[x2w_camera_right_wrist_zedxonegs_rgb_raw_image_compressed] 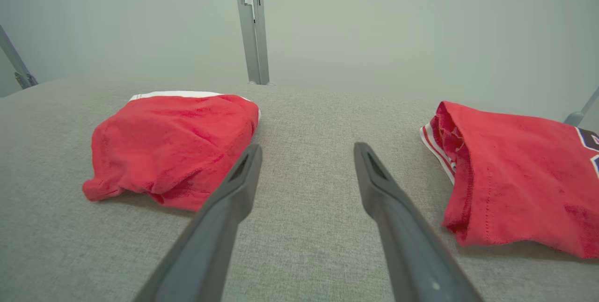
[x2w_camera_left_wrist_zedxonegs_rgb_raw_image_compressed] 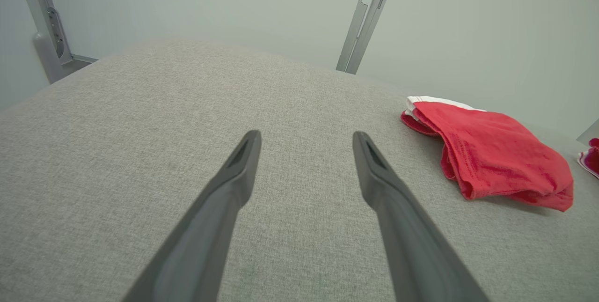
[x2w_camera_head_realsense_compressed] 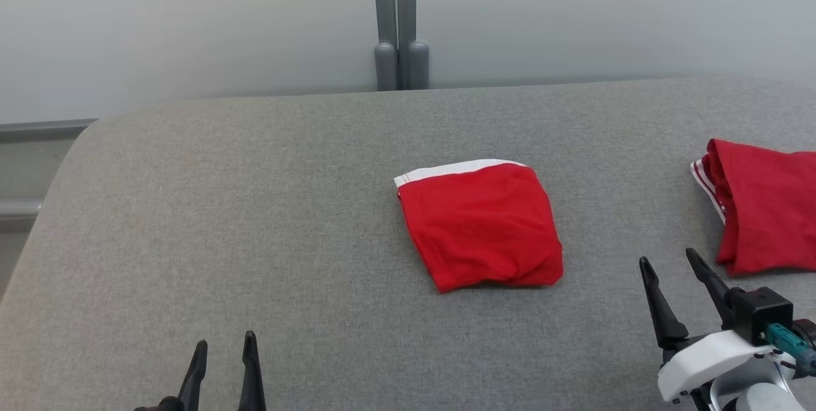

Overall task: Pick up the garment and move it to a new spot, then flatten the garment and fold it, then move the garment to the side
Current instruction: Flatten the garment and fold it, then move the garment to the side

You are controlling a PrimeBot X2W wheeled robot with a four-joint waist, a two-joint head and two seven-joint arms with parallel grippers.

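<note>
Two pincers hover at the grey surface's (x2w_camera_head_realsense_compressed: 255,207) near edge, fingers apart and empty: left pincer (x2w_camera_head_realsense_compressed: 226,338), right pincer (x2w_camera_head_realsense_compressed: 668,255). Mid-surface lies the folded red garment (x2w_camera_head_realsense_compressed: 481,226), its white band (x2w_camera_head_realsense_compressed: 459,170) toward the far edge. At the right edge, a second red garment (x2w_camera_head_realsense_compressed: 765,207) bears a cut-off print (x2w_camera_right_wrist_zedxonegs_rgb_raw_image_compressed: 590,142), unreadable.

The left gripper (x2w_camera_head_realsense_compressed: 225,338) sits low on the robot's left side. Its two dark fingers point up and stand apart, holding nothing. The right gripper (x2w_camera_head_realsense_compressed: 668,256) reaches further forward on a white wrist (x2w_camera_head_realsense_compressed: 707,357), with its fingers spread wide and empty too.
</note>
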